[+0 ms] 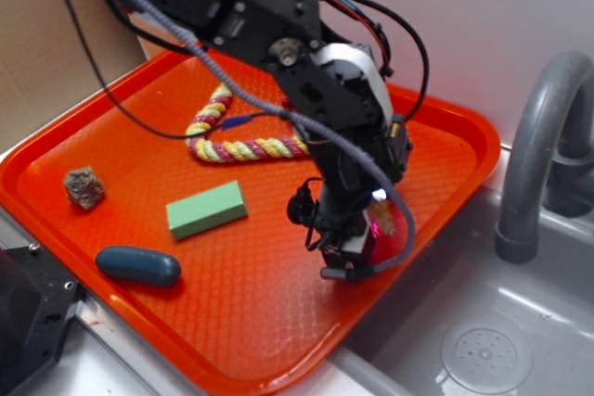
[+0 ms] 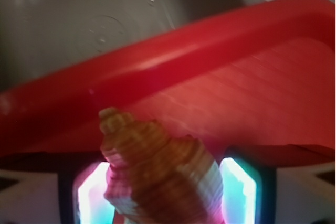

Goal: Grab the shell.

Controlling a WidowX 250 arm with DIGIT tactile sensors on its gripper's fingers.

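We see one shell [image 2: 157, 174], tan with ridged whorls, sitting between the two glowing pads [image 2: 239, 190] of the end effector [image 1: 357, 252], which is closed on it. In the wrist view its spire points toward the tray rim. In the exterior view only a small tan bit of the shell [image 1: 383, 221] shows beside the fingers, over the right part of the one orange tray [image 1: 445, 150], near its right edge. Whether it touches the tray floor we cannot tell. Left of it on the tray we count one green block [image 1: 206, 210], one dark blue oval [image 1: 137, 265], one rock [image 1: 83, 187] and, farther back, one rope [image 1: 232, 141]. Right of the tray lies a grey sink [image 1: 483, 340] with one faucet [image 1: 538, 155].
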